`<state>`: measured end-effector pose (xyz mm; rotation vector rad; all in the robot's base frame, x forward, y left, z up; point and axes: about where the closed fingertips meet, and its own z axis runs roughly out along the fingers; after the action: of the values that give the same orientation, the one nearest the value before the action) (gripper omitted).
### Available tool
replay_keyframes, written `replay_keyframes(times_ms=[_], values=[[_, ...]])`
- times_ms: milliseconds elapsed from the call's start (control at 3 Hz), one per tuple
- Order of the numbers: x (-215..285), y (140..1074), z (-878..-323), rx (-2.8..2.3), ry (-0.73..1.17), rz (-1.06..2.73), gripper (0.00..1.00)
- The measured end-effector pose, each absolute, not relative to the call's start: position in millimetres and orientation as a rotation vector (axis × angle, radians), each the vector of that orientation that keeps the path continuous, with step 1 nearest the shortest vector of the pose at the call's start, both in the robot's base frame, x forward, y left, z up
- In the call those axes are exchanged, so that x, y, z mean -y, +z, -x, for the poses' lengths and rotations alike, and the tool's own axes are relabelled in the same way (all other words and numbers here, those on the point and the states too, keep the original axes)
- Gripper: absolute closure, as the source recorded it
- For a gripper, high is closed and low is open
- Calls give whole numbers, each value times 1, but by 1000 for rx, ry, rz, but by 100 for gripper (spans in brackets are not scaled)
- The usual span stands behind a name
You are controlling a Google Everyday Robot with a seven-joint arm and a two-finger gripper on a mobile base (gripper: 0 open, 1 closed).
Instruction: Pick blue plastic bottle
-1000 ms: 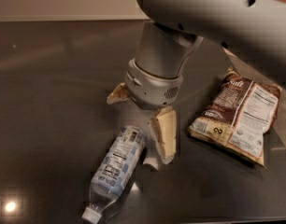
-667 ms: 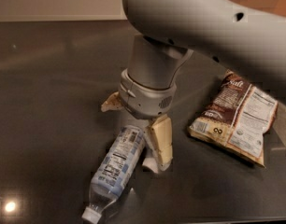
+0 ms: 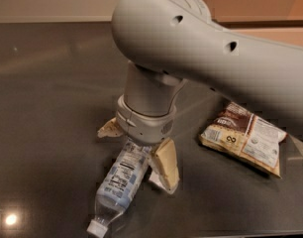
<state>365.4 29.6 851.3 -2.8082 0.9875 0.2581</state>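
The blue plastic bottle lies on its side on the dark table. Its white cap points to the near left. It has a pale blue-and-white label with black print. My gripper hangs from the big grey arm directly over the bottle's far end. It is open, with one tan finger left of the bottle and the other finger right of it. The wrist hides the bottle's base.
A brown snack bag lies flat on the table to the right of the gripper. A bright light reflection shows at the near left. The table's far edge runs along the top.
The arm has moved left and towards the camera, bringing the open gripper over the bottle's far end. The bottle and the snack bag have not moved.
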Motion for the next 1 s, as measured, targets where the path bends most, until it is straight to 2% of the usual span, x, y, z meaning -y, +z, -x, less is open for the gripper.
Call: replay_keyframes(times_ms=[333, 1000], values=[[-32, 848, -359, -932, 285, 2840, 17], [-33, 849, -357, -898, 343, 2845, 64]])
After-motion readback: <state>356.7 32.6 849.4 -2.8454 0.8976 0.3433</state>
